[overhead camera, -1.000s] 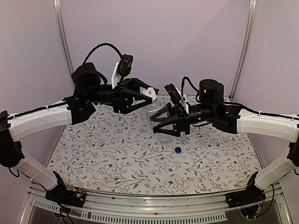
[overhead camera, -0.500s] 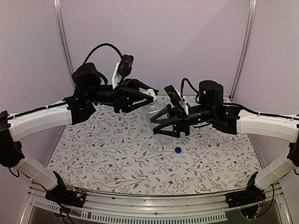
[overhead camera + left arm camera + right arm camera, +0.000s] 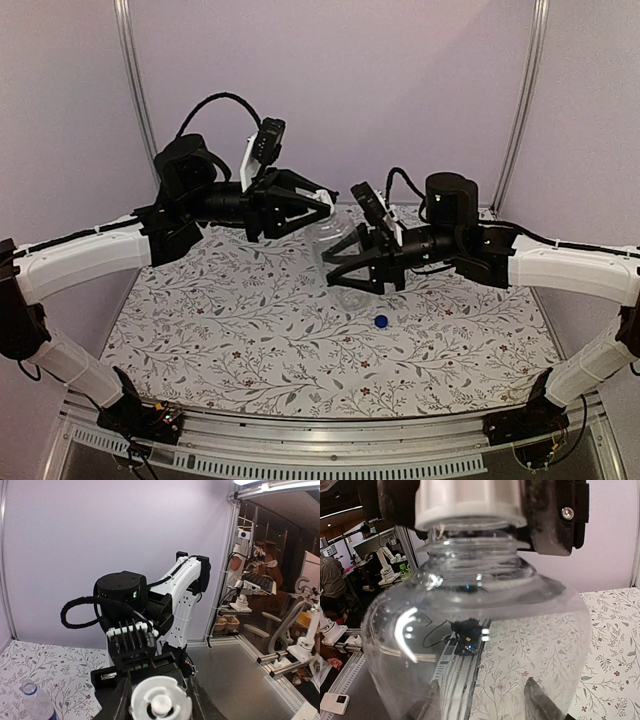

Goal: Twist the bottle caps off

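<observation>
My right gripper (image 3: 345, 272) is shut on the plain clear bottle (image 3: 335, 243) and holds it above the table. In the right wrist view the bottle (image 3: 475, 630) fills the frame, and the fingertips (image 3: 540, 705) show through it. My left gripper (image 3: 318, 207) is shut on the white cap (image 3: 322, 199), which sits on the bottle's neck. The cap shows between my left fingers in the left wrist view (image 3: 160, 704) and at the top of the right wrist view (image 3: 470, 502). The blue cap (image 3: 381, 321) lies loose on the table. A second clear bottle (image 3: 35, 702), uncapped with a blue neck ring, stands on the table.
The floral table mat (image 3: 250, 340) spreads under both arms. Pale lavender walls and metal frame posts (image 3: 132, 90) close the back and sides. The right arm's wrist and white link (image 3: 185, 595) face my left wrist camera at close range.
My left gripper has closed further on the white cap. The right gripper and the bottle have hardly moved. The blue cap lies where it was.
</observation>
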Motion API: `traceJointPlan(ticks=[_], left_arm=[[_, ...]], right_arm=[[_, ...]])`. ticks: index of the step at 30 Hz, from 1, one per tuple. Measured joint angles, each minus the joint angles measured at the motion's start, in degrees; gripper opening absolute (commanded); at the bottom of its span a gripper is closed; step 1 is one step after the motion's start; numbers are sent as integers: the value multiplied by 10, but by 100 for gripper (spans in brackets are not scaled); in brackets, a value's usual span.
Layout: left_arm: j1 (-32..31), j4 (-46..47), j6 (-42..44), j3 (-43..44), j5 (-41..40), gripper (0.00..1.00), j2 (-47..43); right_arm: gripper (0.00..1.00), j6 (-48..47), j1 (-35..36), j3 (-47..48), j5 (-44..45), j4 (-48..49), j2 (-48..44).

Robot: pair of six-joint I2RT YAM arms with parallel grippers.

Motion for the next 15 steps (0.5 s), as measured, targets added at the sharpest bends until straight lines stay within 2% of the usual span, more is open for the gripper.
traceJointPlan(ticks=[3,7,15], left_arm=[[0,-13,5,0,-15,0,-4],[0,-36,6,0,-59,0,-14],[-33,-117,-30,0,-289,0,-38]], right_arm=[[35,-5,1,3,21,-15,-4],[34,-16,3,17,64,-44,-7],[32,-36,3,33,192,-81,-7]])
